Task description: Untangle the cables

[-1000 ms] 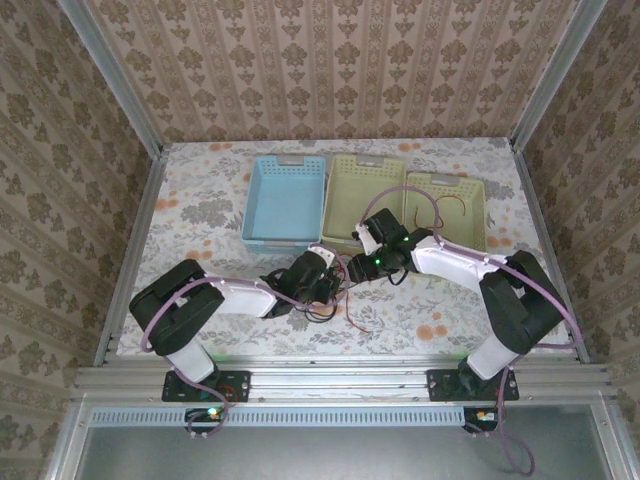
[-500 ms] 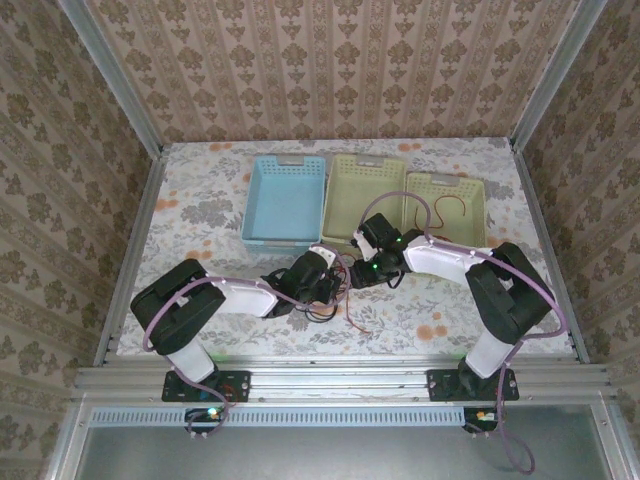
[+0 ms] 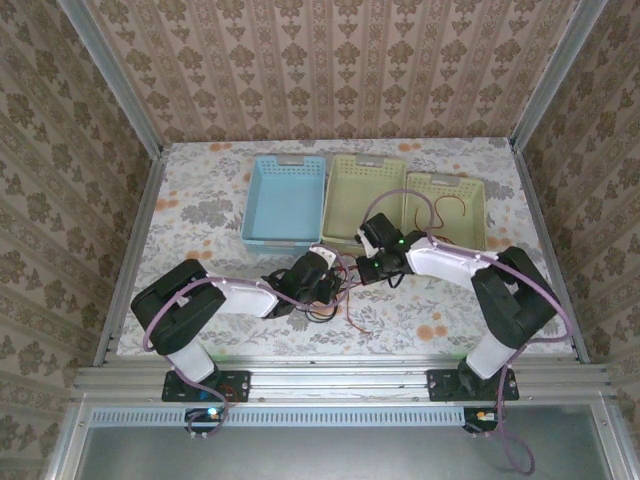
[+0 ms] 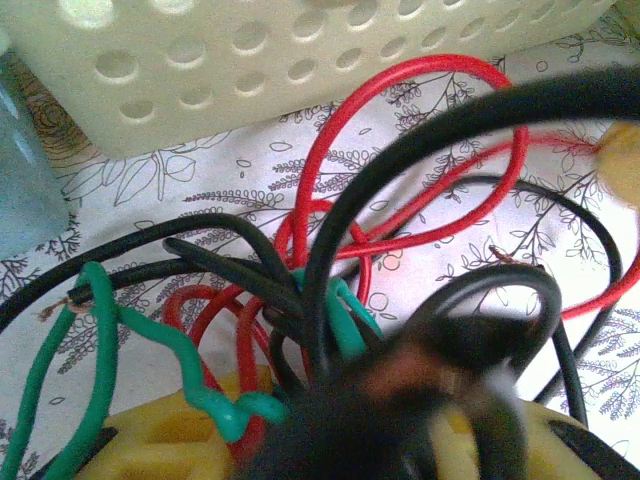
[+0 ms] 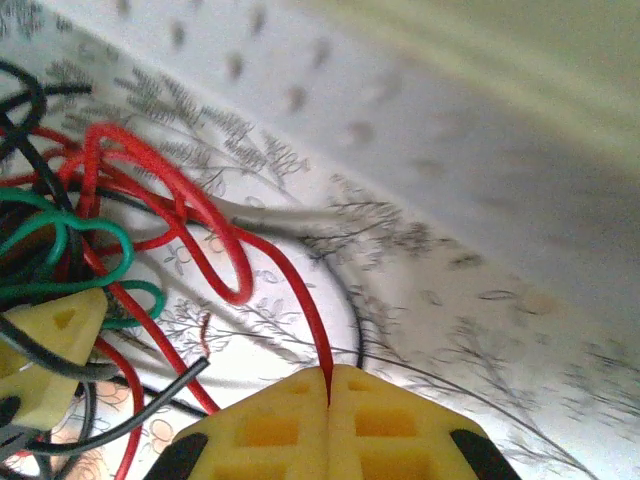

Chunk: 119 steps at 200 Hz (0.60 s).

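So the right gripper [image 5: 330,385] has the red cable [image 5: 310,320] pinched tight, and the left gripper [image 4: 330,440] is open around the tangle [image 4: 300,290]. It's light, floppy, slippery stuff, so I'd grab loose loops and pull gently.

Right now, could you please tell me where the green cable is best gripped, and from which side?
Probably the free arch of the green cable, at the left in the left wrist view, approached from that open side; further right it dives among the red cable and black cable.
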Motion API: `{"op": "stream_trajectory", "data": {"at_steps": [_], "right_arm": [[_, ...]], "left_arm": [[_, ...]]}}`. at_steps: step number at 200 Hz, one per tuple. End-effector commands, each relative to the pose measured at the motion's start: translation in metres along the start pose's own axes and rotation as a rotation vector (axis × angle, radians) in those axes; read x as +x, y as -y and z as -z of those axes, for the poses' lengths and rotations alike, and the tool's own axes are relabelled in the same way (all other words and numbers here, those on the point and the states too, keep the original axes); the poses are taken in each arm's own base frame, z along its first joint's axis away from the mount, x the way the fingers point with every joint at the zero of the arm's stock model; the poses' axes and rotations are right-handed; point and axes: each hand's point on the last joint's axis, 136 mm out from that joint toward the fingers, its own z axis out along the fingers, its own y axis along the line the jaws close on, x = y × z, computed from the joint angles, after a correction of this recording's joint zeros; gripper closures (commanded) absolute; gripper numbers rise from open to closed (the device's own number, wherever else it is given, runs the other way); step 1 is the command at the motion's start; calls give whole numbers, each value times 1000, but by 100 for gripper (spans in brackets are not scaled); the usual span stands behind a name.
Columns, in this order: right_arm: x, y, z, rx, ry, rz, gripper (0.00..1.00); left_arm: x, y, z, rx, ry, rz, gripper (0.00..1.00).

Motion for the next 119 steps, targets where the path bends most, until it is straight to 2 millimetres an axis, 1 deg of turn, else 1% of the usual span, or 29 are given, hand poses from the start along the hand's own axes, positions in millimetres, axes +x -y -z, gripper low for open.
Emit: {"op": "stream_trajectory", "data": {"at_steps": [1, 7, 10, 12, 14, 35, 64, 92, 119], "right_arm": [[-29, 30, 39, 171, 194, -45, 100], [-34, 36, 49, 194, 233, -53, 100], [-35, 39, 50, 210, 241, -57, 100], [-39, 40, 59, 211, 271, -63, 100], [-41, 41, 64, 216, 287, -68, 100], [-56, 63, 103, 295, 401, -127, 100], [-71, 97, 162, 373, 573, -255, 100], [-76, 132, 216, 376, 738, -412, 100], [-70, 163, 262, 408, 877, -544, 100]], "left_arm": [[46, -9, -5, -34, -159, -39, 63], [47, -9, -4, -34, -161, -40, 63], [47, -8, -4, -35, -161, -39, 62], [47, -9, -4, -37, -161, -38, 62], [47, -9, -4, -36, -162, -38, 62], [49, -10, -4, -38, -167, -40, 55], [50, -9, -6, -34, -174, -42, 53], [52, -10, -9, -39, -185, -42, 51], [52, -10, -8, -43, -185, -43, 50]]}}
